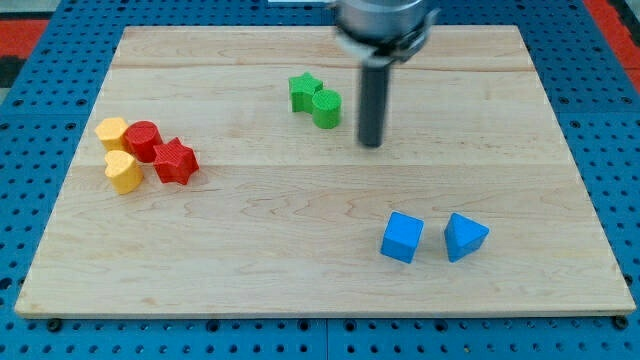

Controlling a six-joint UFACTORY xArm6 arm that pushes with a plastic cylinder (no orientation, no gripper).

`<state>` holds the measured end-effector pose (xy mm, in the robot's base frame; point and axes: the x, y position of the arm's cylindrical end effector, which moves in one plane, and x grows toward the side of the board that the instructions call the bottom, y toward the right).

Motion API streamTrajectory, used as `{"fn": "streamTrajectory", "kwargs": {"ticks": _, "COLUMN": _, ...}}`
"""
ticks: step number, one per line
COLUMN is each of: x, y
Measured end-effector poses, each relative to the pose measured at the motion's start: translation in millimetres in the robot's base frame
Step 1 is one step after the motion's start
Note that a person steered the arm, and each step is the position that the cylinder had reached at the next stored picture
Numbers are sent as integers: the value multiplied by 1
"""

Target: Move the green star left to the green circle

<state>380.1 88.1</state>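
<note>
Camera view shows the green star (302, 90) touching the green circle (327, 108) near the board's top edge; my tip (371, 143), a bare rod holding nothing, stands just right of the circle.

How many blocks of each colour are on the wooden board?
Green: 2, the green star and the green circle
Red: 2, the red circle and the red star
Yellow: 2, the upper yellow block and the lower yellow block
Blue: 2, the blue cube and the blue triangle
Total: 8 blocks
</note>
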Motion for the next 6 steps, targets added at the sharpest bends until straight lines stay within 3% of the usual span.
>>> {"fn": "streamTrajectory", "kwargs": {"ticks": 1, "x": -29, "y": -3}}
{"fn": "streamTrajectory", "kwargs": {"ticks": 2, "x": -93, "y": -27}}
{"fn": "streamTrajectory", "kwargs": {"ticks": 3, "x": -111, "y": -58}}
{"fn": "streamTrajectory", "kwargs": {"ticks": 4, "x": -70, "y": -109}}
{"fn": "streamTrajectory", "kwargs": {"ticks": 5, "x": -53, "y": -108}}
{"fn": "streamTrajectory", "kwargs": {"ticks": 6, "x": -70, "y": -121}}
